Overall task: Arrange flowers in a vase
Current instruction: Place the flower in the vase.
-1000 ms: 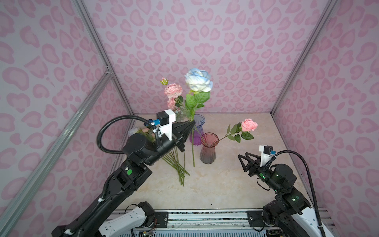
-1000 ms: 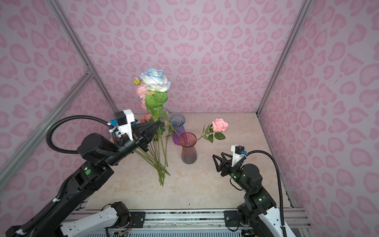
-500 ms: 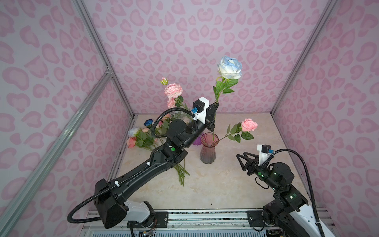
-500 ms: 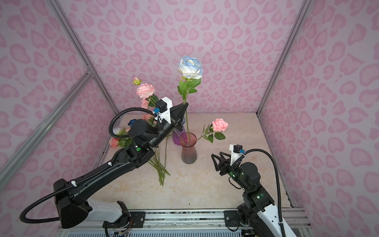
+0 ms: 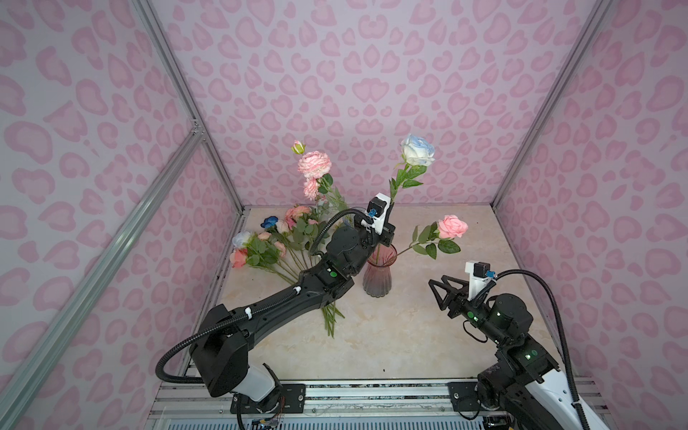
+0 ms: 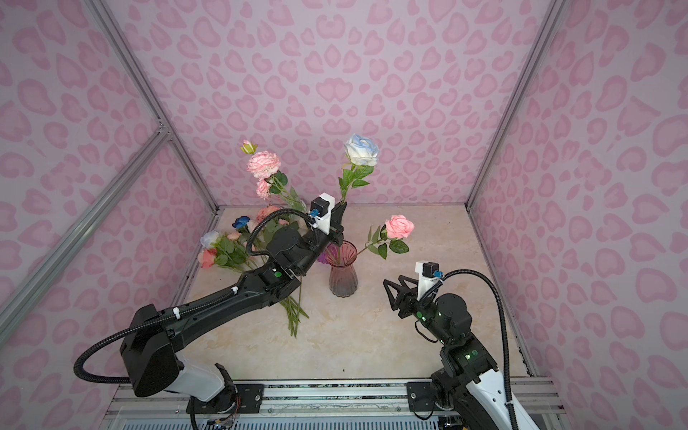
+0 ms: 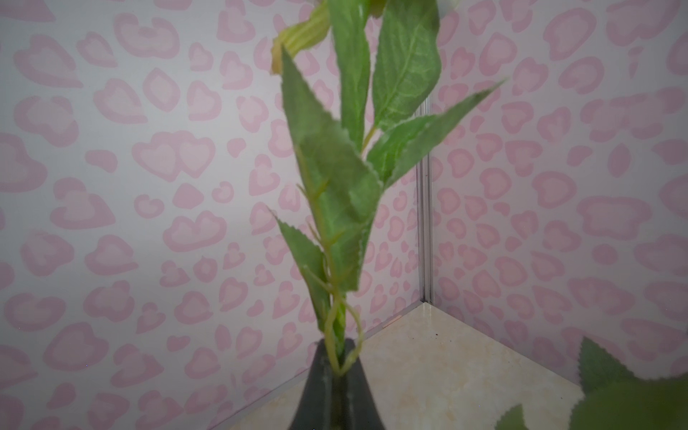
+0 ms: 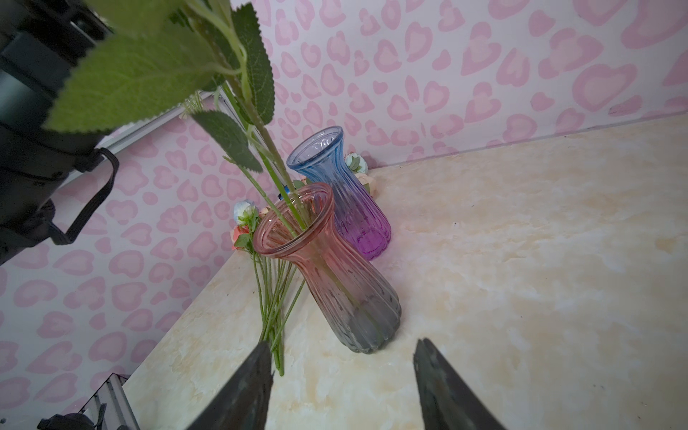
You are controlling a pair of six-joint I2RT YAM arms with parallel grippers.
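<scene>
Tabletop (image 5: 391, 335): L hand (image 7: 337, 353) tight on rose (image 5: 417, 150)

On three sides, walls (image 5: 372, 74) papered in pale lilac with pink heart-shaped blotches. At the back corners, silver metal uprights: a left post (image 5: 186, 104) and a right post (image 5: 551, 100), rising from the table's corners in both top views. Across the left wall, a slanted metal bar (image 5: 111, 242), meeting the left post partway up. Below, a cream tabletop (image 5: 391, 335) with a marbled beige pattern, reaching to the foot of each wall. Near its front edge, one small dark speck (image 5: 384, 370). Along that edge, a slotted metal rail (image 5: 372, 394).
</scene>
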